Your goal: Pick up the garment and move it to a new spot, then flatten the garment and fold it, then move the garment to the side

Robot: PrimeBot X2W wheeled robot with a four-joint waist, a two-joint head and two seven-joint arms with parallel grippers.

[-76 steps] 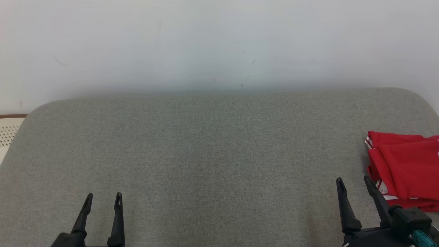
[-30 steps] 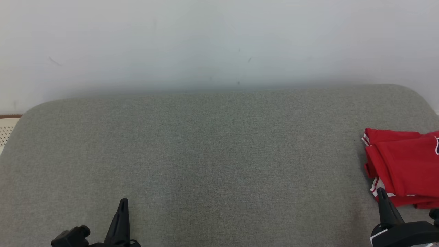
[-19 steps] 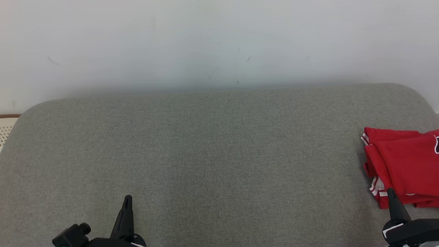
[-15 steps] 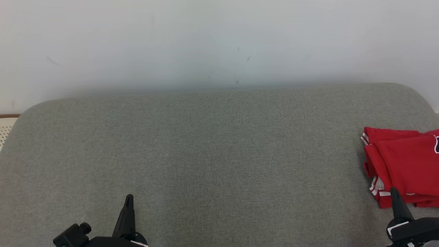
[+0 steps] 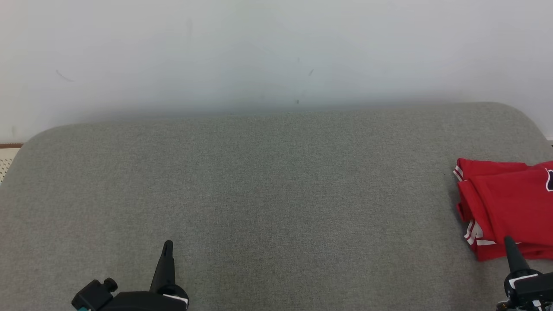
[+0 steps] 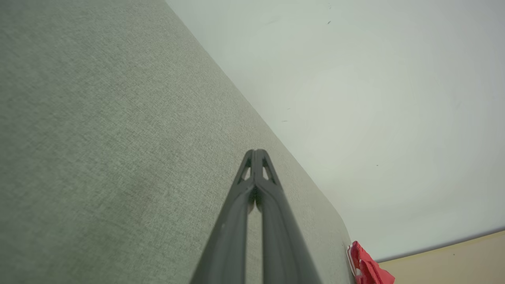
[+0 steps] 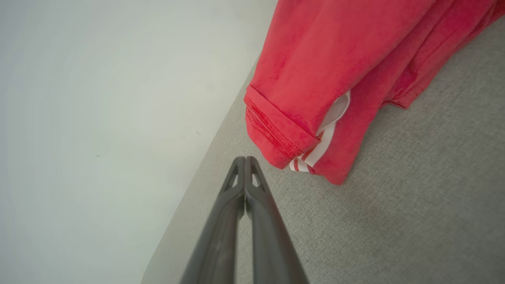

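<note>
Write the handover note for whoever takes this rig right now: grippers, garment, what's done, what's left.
Left gripper: shut, empty, over the bare grey cushion.
Right gripper: shut, empty, tip near a corner of the red garment, apparently not touching.
Garment: the red garment lies folded at the cushion's right edge.
Done: folded and set to the side, by the look of it.
Left: probably only a check of the fold; the head view's edge cuts part of it off.

Grey fabric-covered worktop [image 5: 268, 185] with rounded far corners, set against a plain white wall [image 5: 276, 52], faint dark scuff marks [image 5: 310, 72], soft even light, beige floor [image 6: 453, 264] beyond
</note>
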